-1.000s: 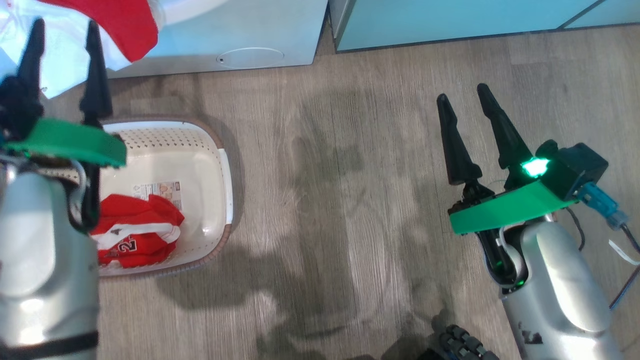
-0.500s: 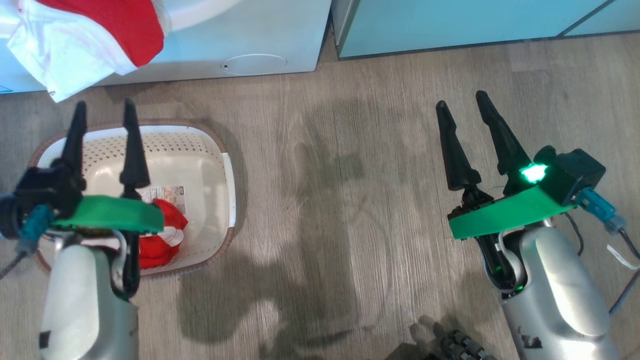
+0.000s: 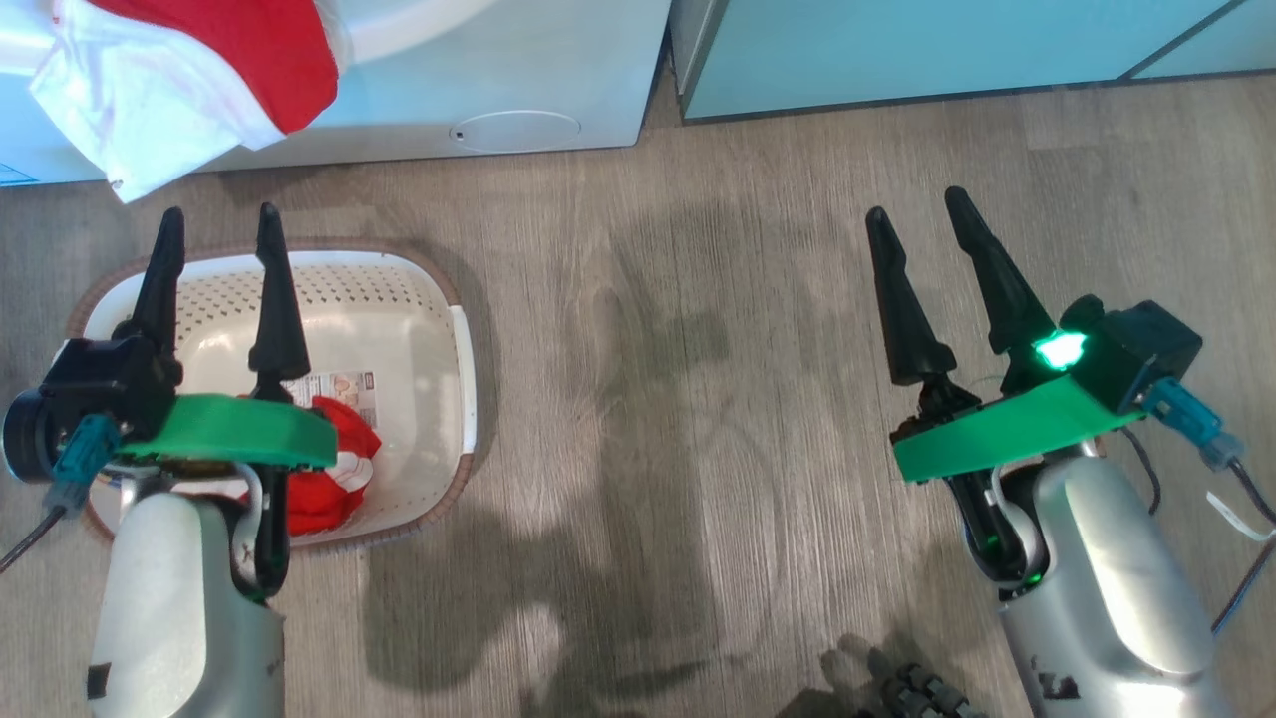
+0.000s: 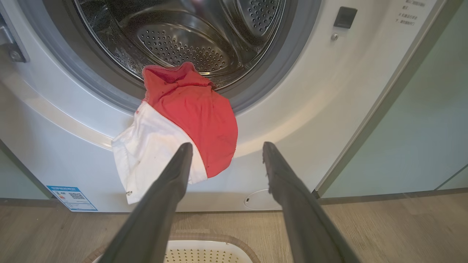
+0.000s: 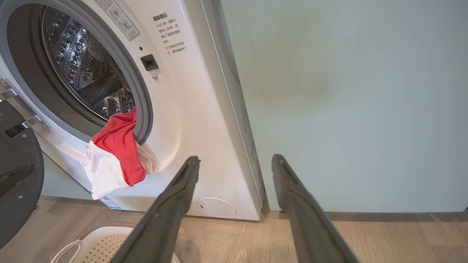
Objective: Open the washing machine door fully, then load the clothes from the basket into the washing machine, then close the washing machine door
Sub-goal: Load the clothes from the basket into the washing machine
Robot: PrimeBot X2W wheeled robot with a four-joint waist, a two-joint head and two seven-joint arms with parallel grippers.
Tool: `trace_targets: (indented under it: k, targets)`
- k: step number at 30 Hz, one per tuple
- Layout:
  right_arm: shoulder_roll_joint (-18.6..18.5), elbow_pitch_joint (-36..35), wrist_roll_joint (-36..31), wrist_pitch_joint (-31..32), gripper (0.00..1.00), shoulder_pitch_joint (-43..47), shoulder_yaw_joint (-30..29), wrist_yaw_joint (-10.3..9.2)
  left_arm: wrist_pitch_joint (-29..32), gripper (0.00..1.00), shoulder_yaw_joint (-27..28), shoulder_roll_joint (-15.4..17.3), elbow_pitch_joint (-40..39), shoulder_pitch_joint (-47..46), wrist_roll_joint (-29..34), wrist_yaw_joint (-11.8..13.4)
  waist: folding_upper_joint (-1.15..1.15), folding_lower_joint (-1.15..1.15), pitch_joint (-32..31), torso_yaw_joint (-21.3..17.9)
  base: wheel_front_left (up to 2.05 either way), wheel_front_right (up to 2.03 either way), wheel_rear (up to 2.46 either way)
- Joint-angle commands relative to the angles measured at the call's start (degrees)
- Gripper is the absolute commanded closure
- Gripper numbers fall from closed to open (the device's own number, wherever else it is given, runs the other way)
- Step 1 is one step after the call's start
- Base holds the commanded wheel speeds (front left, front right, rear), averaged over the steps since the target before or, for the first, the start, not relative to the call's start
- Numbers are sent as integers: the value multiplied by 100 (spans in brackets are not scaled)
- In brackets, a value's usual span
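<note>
On the wood floor (image 3: 698,399) in front of the washing machine (image 4: 329,91), the basket (image 3: 399,289) sits with one red shirt (image 3: 319,499) bunched at its near end, beside the label on its bottom. Above the basket hovers the left pincer (image 3: 219,211), its two dark fingers spread wide and holding nothing. The door (image 5: 14,175) stands swung open to the side. A red and white garment (image 4: 190,109) hangs over the grey lip of the steel drum (image 4: 182,47), half in and half out, its white part drooping down the machine's front. The right pincer (image 3: 916,202), also spread and empty, hangs over bare floor well apart from the basket, facing the pale green cabinet (image 5: 347,91).
</note>
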Motion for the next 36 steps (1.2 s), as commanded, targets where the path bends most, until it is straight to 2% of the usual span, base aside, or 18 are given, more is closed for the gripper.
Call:
trace_targets:
  k: [1, 7, 12, 17, 27, 36]
  targets:
    - [11, -142, -28, -36, 0, 135, 116, 0, -24, 0, 155, 55, -204, 42, 77, 43, 0, 0, -11, -5, 0, 0, 0]
    - [14, -136, -12, -36, 0, 160, 148, 0, -24, 0, 154, 54, -146, 91, 73, 77, 0, 0, -15, -35, 0, 0, 0]
    - [18, -167, 0, -36, 0, 146, 165, 0, -24, 0, 228, 54, 270, 24, 167, 185, 0, 0, 112, -72, 0, 0, 0]
    - [25, -192, 16, -36, 0, 106, 189, 0, -24, 0, 278, 99, 689, -254, 214, 113, 0, 0, 353, -116, 0, 0, 0]
    - [36, -209, 23, -36, 0, -35, 242, 0, -24, 0, 531, 435, 1591, -1467, 204, 191, 0, 0, 855, -209, 0, 0, 0]
    - [40, -269, 145, -36, 0, -176, 334, 0, -24, 0, 566, 744, 2814, -2758, 134, 167, 0, 0, 1174, -353, 0, 0, 0]
